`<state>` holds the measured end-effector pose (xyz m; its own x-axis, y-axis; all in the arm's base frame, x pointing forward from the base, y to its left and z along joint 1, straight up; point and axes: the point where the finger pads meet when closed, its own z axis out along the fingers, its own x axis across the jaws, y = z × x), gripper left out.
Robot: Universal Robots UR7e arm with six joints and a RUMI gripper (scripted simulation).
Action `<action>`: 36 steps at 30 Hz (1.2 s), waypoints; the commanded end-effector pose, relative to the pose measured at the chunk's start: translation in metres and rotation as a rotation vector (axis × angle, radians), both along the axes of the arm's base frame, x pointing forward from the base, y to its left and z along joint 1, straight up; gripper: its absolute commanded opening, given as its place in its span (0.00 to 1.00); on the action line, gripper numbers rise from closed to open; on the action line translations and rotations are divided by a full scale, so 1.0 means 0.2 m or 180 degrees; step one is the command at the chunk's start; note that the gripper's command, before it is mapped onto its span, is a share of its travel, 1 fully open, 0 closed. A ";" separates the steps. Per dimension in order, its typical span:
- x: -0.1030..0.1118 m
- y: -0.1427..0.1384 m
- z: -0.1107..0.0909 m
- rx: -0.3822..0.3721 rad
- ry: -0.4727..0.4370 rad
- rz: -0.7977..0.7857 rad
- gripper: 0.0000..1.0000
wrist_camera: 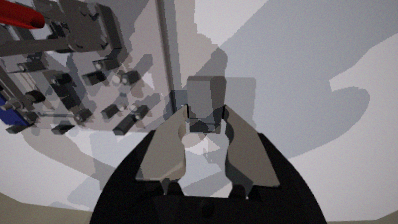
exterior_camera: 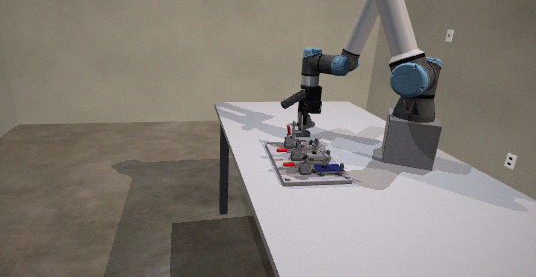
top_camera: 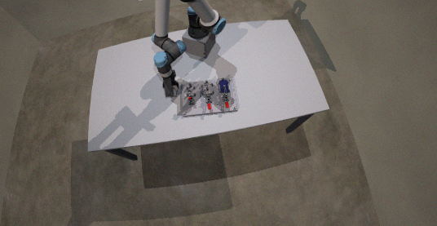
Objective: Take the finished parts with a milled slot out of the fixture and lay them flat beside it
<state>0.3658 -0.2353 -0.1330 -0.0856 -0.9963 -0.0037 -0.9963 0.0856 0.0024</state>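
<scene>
My gripper [top_camera: 173, 92] [exterior_camera: 303, 128] [wrist_camera: 205, 105] is shut on a grey finished part [exterior_camera: 302, 133] [wrist_camera: 206, 92]. It holds the part low over the table beside the fixture [top_camera: 196, 111] [exterior_camera: 320, 182], on the side of the station with the raised red handle. Whether the part touches the table is hard to tell; its slot is not clear. Another grey part [exterior_camera: 316, 157] sits in the middle station, its red handle [top_camera: 209, 106] [exterior_camera: 282, 150] lying flat. The blue blank [top_camera: 222, 86] [exterior_camera: 327, 168] [wrist_camera: 11, 114] is in the far station, its red handle [top_camera: 227, 104] [exterior_camera: 288, 164] also flat.
The raised red clamp handle [top_camera: 190, 98] [exterior_camera: 288, 130] [wrist_camera: 22, 15] stands at the station nearest the gripper, which shows no part. The arm's grey base block [top_camera: 198, 46] [exterior_camera: 411, 140] is at the table's back. The table [top_camera: 269, 69] [exterior_camera: 400, 225] extends around the fixture.
</scene>
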 end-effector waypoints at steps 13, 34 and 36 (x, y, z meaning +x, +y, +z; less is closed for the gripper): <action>0.01 -0.01 -0.08 -0.0016 -0.0016 -0.0001 0.00; 0.00 0.00 -0.08 -0.0017 -0.0016 -0.0001 0.00; 0.00 -0.01 -0.08 -0.0017 -0.0017 -0.0001 0.00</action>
